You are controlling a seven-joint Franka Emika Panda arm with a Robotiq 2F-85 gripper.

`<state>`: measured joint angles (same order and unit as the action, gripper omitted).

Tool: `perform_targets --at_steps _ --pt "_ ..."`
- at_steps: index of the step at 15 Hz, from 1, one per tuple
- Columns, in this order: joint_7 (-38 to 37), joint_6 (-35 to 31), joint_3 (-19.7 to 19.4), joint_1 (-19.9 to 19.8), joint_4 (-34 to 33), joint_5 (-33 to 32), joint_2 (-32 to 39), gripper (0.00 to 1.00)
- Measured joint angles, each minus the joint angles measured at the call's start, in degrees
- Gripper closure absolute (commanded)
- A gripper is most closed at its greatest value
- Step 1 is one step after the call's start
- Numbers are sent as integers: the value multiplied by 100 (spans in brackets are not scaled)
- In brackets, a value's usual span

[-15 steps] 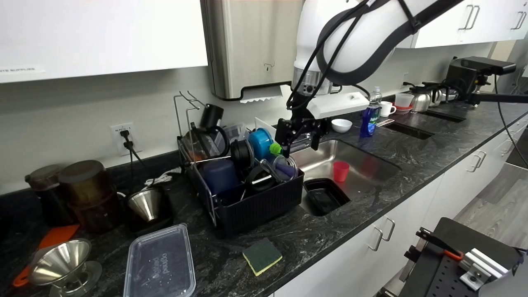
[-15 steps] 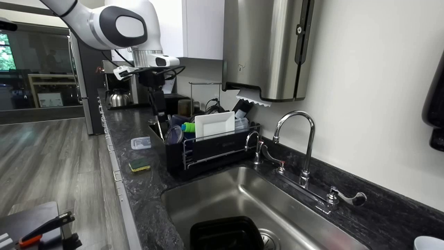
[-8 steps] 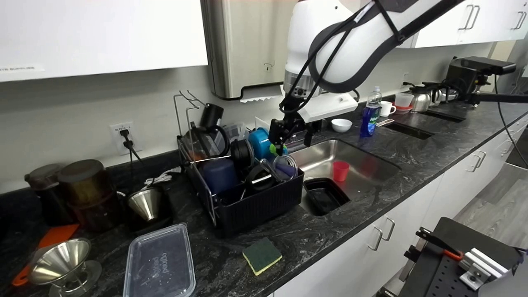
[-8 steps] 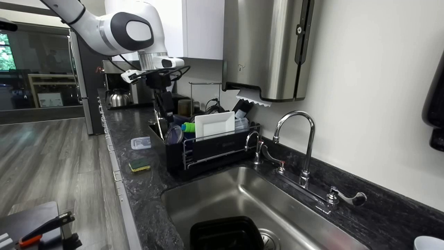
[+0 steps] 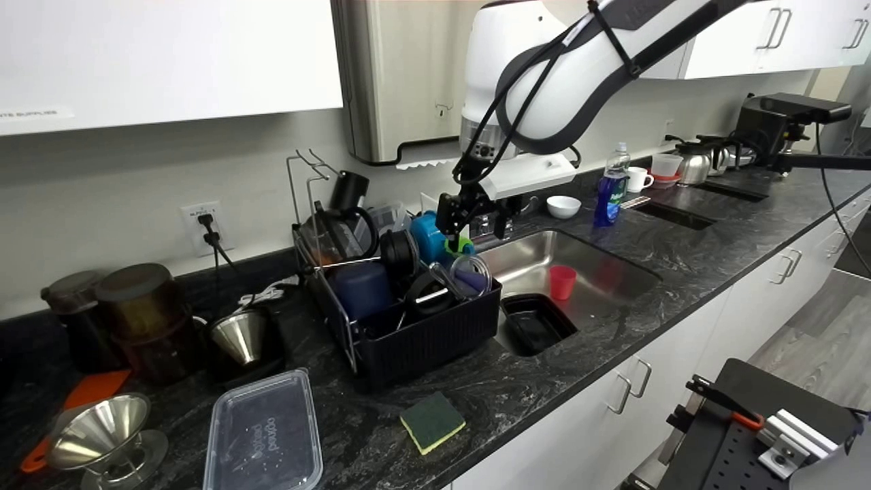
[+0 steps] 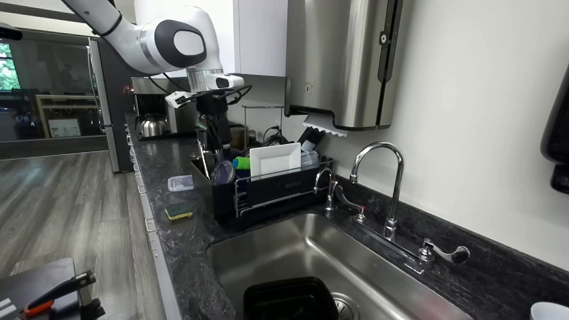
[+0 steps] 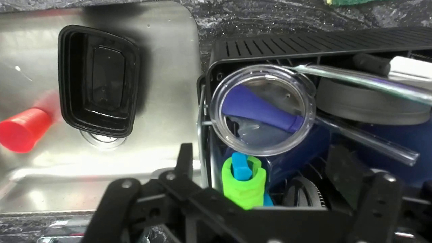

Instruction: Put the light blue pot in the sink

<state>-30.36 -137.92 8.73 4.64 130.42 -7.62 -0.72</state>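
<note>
The light blue pot [image 5: 427,237] stands among dishes in the black dish rack [image 5: 429,347]. In an exterior view its edge is partly covered by my gripper [image 5: 478,236], which hovers over the rack's sink-side end. The wrist view has my gripper [image 7: 263,157] open, its fingers wide apart with nothing gripped. Below the gap show a green sleeve [image 7: 244,189] with a blue tip and a clear round lid [image 7: 263,145]. Whether the blue sliver beside the sleeve belongs to the pot I cannot tell. Right beside the rack lies the steel sink [image 6: 275,249].
A red cup [image 5: 563,282] and a black container [image 7: 108,81] occupy the sink. At the rack's end a white plate [image 6: 275,160] stands upright. The tall faucet [image 6: 395,178] rises behind the basin. A sponge [image 5: 433,422] lies on the counter in front of the rack.
Across the last second my gripper has shifted further over the rack, leftward in an exterior view, coming close to the pot. Its jaws have stayed apart, and the dishes look unmoved.
</note>
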Motion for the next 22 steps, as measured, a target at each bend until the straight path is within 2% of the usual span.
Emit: perform_targets --at_steps 8,22 --pt "0 0 -129 11 -395 0 485 0" --pt "0 22 -192 71 -443 0 654 0"
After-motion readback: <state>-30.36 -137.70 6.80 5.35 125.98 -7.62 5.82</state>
